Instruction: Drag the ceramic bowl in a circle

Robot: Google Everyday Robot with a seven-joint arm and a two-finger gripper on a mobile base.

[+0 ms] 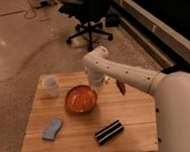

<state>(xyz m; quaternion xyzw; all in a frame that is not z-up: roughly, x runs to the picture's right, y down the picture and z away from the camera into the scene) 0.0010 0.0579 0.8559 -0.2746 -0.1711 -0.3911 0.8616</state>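
- Warm, fairly dim indoor light turns the wooden table (129,112) amber, while the upper right background sinks to near black.
- The polished floor (15,42) carries pale patches of sheen at upper left.
- The ceramic bowl (81,98) shows small glossy highlights inside.
- The white arm (134,77) is brightest along its top.
- The gripper (97,84), at the bowl's far right rim, hangs in the arm's shade.

Single view, high over arm (131,76), angled down at table (134,114); jaws at ceramic bowl (80,99) far rim

Wooden table (131,107): ceramic bowl (81,98), cup (50,86), sponge (52,129), black box (109,131); jaws at bowl.
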